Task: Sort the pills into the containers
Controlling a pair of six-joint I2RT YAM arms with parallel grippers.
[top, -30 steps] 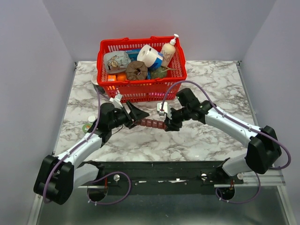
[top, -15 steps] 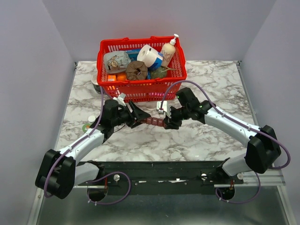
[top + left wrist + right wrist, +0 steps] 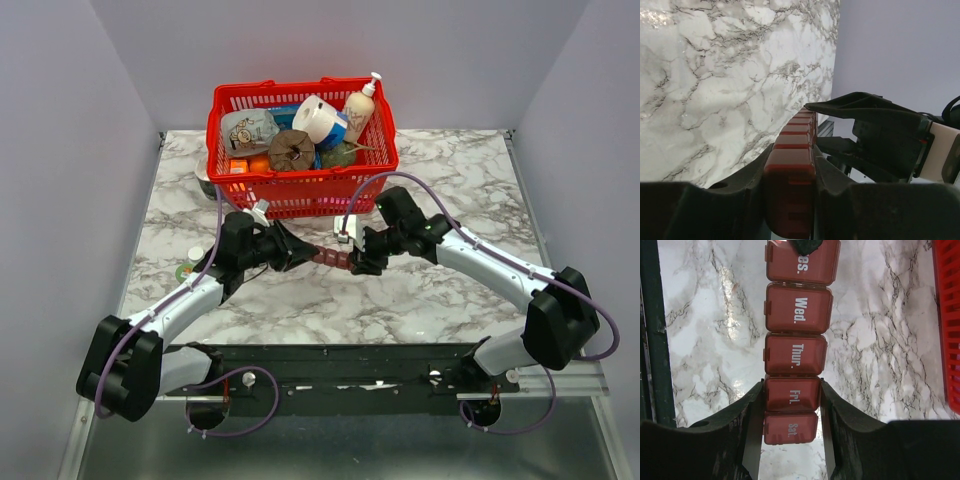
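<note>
Pill organizer spanning both arms over worktop centre, long axis left-to-right; left gripper clamped on its left end, right gripper pinching near its right end.

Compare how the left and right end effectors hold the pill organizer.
The left end effector has a finger lying over the lids of the pill organizer; the right end effector presses its side walls. The left reaches to the Tuesday box; the right sits at the Friday box. Both are shut on it.
</note>
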